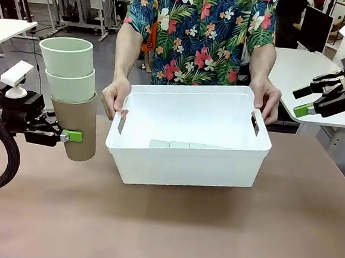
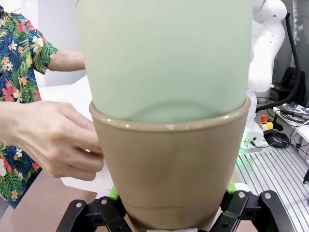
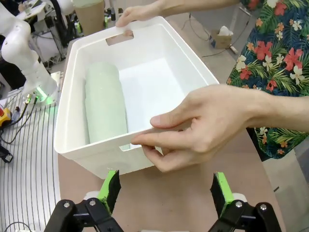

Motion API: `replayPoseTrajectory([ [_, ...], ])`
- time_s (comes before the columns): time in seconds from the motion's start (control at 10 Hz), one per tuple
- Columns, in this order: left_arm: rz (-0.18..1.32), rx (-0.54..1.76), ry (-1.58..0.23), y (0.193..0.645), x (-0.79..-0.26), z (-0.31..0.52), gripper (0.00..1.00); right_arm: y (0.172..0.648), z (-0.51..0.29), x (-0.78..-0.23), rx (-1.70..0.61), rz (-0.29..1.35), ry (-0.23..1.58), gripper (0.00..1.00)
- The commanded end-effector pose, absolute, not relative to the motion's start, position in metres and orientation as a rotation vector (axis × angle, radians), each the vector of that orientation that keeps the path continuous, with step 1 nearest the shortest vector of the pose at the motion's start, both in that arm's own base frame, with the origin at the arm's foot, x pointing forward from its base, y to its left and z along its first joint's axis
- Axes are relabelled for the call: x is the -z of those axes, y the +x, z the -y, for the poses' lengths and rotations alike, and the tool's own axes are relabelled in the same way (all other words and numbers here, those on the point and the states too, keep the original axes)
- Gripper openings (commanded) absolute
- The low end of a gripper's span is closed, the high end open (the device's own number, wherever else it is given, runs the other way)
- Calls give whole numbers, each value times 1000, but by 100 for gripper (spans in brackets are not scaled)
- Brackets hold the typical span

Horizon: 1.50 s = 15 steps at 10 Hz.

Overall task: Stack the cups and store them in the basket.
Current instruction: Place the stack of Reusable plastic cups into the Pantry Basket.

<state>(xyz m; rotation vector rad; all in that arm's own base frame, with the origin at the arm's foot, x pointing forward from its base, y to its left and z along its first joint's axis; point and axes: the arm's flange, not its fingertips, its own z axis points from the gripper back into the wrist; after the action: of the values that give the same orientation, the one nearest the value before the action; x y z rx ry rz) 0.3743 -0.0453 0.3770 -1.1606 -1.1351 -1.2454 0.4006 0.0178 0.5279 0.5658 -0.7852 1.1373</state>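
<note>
The left gripper (image 1: 64, 135) is clamped on a tan brown matte tumbler (image 1: 79, 130) low on its wall, two pale mint green tumblers (image 1: 68, 67) nested upright in it, the stack hanging above the table's left edge, just beside the large white rectangular plastic basket (image 1: 188, 160); that top-heavy stack could tip or slide through the pads when it is swung. A lying stack of mint green cups (image 3: 105, 106) occupies the basket floor along one long wall; the new stack could knock it. The person's hands (image 1: 115, 97) grip both handle slots, so a lowering arm might brush fingers. The right gripper (image 1: 315, 99) hangs wide and empty past the table's far right corner.
</note>
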Motion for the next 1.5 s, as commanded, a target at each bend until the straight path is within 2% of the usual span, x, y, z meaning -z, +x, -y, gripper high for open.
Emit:
replayPoseTrajectory([
  [0.0, 1148, 1248, -1164, 373, -382, 46, 85, 401, -19, -530, -1125, 781, 575, 100],
  [1.1, 1135, 1245, -1161, 374, -377, 45, 85, 401, -19, -530, -1125, 781, 575, 100],
  [1.4, 1113, 1200, -1104, 369, -423, 33, 85, 401, -19, -530, -1125, 781, 575, 100],
])
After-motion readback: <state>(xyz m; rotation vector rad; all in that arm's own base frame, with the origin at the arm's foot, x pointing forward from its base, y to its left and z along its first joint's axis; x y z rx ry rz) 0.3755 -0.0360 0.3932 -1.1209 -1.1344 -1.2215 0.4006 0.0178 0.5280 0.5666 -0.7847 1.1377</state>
